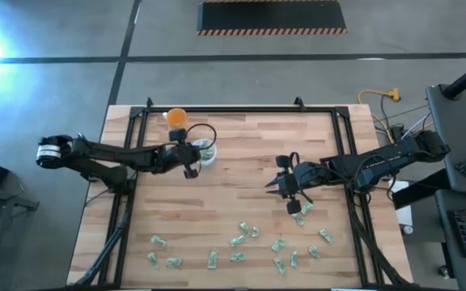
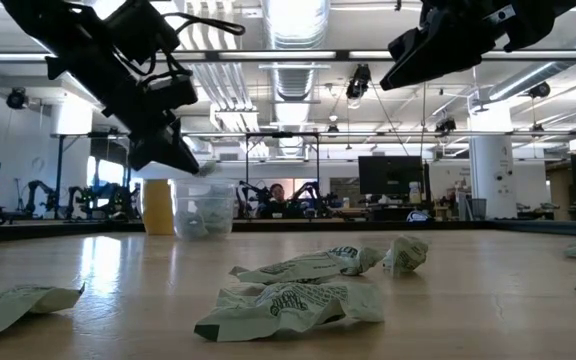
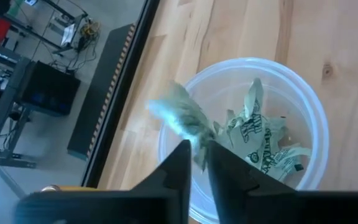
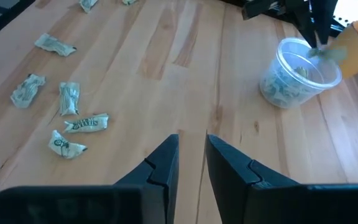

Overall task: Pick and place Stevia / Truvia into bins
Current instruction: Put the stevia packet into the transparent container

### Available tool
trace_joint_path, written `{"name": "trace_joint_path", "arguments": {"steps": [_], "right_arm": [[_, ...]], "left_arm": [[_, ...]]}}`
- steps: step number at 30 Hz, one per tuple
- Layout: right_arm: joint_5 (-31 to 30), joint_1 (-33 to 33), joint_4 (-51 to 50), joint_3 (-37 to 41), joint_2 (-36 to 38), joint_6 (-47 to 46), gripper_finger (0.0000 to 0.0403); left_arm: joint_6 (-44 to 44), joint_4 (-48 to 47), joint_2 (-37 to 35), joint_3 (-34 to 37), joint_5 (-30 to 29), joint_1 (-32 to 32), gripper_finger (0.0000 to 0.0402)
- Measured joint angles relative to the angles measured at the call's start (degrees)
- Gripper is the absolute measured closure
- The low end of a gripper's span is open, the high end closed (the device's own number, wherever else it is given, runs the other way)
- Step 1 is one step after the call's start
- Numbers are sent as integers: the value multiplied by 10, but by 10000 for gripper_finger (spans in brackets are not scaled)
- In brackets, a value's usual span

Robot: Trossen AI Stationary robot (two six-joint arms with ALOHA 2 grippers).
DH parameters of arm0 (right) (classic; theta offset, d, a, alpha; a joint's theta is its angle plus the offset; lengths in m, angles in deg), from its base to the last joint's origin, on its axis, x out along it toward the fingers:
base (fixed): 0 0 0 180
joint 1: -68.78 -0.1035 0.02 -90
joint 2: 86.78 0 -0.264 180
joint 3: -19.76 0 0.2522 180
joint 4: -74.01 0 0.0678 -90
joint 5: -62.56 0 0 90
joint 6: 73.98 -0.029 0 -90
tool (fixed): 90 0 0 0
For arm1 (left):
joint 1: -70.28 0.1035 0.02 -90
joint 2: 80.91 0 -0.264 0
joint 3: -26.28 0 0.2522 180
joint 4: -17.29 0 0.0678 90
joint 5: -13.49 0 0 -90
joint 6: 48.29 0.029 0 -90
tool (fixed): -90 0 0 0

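The clear plastic cup (image 1: 207, 152) (image 3: 303, 106) stands on its base near the table's far left, with several green-and-white sachets (image 3: 260, 140) inside. My left gripper (image 1: 192, 162) (image 3: 197, 152) hovers just over the cup's rim, shut on one crumpled sachet (image 3: 182, 115). My right gripper (image 1: 281, 184) (image 4: 192, 149) hangs above the table's right middle, open by a narrow gap and empty. Many loose sachets (image 1: 241, 238) (image 4: 70, 99) (image 2: 288, 305) lie flat along the near part of the table. My left gripper pinches the crumpled sachet by its lower end (image 3: 199, 144) between the two fingertips. The fingers (image 3: 179, 165) slant down from the table's left. The sachet is lifted clear and sticks out beyond the tips, over the cup's rim (image 3: 166, 140).
An orange cup (image 1: 176, 117) (image 2: 156, 207) stands just beyond the clear cup, near the far edge. A black frame (image 1: 241, 109) runs around the table's far and side edges. Bare wood (image 1: 241, 186) lies between the two grippers.
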Motion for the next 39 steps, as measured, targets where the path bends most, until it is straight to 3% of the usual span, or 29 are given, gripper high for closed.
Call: {"name": "trace_joint_path", "arguments": {"steps": [3, 7, 11, 25, 34, 39], "right_arm": [[5, 0, 0, 8, 0, -29, 334], [61, -1, -32, 26, 0, -59, 332], [78, -20, -89, 34, 0, -120, 328], [71, -123, -135, 79, 0, -336, 339], [44, -149, -127, 117, 0, -408, 340], [43, -153, -59, 146, -1, -410, 339]], "left_arm": [[-1, -2, 0, 0, 0, 0, 322], [-3, -5, 0, -1, 0, 0, 276], [-6, -6, -6, -8, -1, -8, 250], [-37, -12, -39, -14, 0, -66, 244], [-37, -13, -69, -9, 0, -73, 244], [-37, -14, -75, -8, 0, -74, 244]]}}
